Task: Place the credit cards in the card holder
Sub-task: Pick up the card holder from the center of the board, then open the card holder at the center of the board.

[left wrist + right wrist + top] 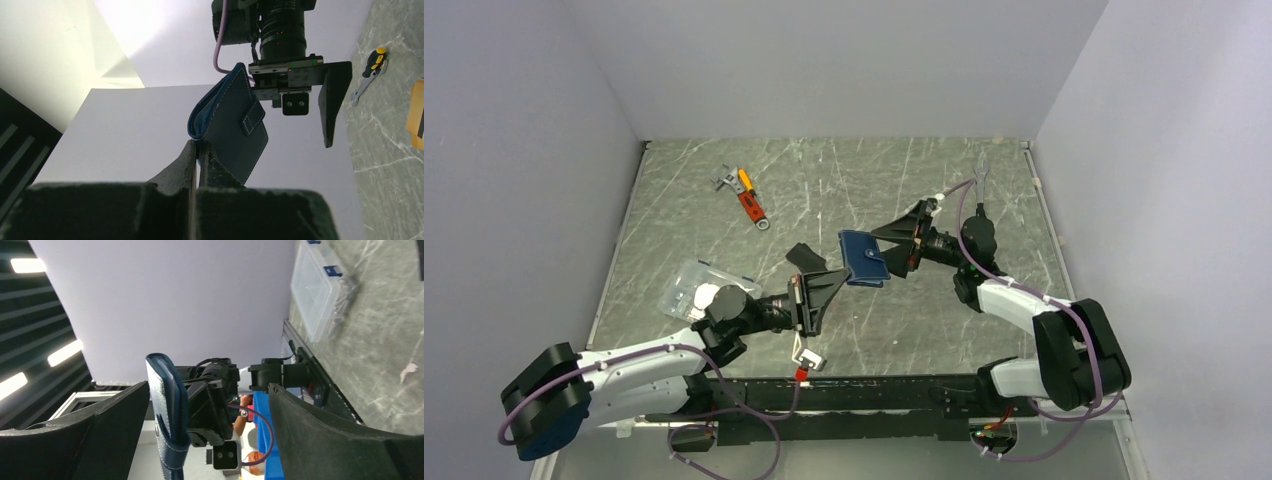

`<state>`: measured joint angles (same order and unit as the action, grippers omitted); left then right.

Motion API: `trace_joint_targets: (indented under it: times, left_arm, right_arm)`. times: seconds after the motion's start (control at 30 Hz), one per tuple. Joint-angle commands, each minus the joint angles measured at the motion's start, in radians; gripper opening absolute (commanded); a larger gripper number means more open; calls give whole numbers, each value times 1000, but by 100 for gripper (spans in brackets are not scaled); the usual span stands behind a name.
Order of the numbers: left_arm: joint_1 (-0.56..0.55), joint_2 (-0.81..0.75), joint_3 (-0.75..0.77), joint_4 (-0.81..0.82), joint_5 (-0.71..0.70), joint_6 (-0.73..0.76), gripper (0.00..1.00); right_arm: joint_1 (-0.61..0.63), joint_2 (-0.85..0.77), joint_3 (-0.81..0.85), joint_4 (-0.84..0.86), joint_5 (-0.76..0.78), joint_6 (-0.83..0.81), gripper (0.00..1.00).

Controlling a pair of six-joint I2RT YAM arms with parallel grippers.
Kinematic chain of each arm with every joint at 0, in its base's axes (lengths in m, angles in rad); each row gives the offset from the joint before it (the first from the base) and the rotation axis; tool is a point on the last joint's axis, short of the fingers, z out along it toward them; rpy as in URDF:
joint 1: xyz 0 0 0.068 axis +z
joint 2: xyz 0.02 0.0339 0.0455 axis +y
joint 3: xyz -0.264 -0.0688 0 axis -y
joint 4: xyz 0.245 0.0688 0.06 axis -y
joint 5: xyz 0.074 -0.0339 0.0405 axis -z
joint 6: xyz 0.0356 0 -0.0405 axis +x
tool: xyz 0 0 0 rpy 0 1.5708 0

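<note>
Left claw [198, 149] clamped; right claw [206, 392] spread wide.

A clear plastic box [686, 282] (blue latches showing) is sitting near the left edge of the grey marbled table [874, 180], while a yellow-handled screwdriver [744, 180] and an orange-handled tool [752, 207] are lying together farther back.
</note>
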<state>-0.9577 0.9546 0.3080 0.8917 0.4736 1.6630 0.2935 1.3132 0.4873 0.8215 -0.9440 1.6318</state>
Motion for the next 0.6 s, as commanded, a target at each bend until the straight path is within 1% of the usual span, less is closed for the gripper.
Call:
trace_joint_targets:
  times: [0.0,0.1,0.17,0.23,0.37,0.47,0.57]
  left_arm:
    - [-6,15,-4,76,23,56,0]
    - [-7,19,-13,72,25,60,0]
    - [-8,17,-14,60,21,54,0]
    - [-10,17,-13,46,13,52,0]
    - [-13,38,-14,67,-10,50,0]
    - [-18,40,-17,71,-34,47,0]
    - [-36,25,-7,30,-95,23,0]
  right_arm:
    - [27,8,-15,230,47,107,89]
    - [31,13,-31,293,64,147,84]
    - [36,15,-28,320,70,158,78]
    - [46,21,-17,329,76,161,66]
    - [73,45,1,389,79,179,46]
    - [76,58,-15,430,82,198,25]
    - [75,57,-14,444,77,199,11]
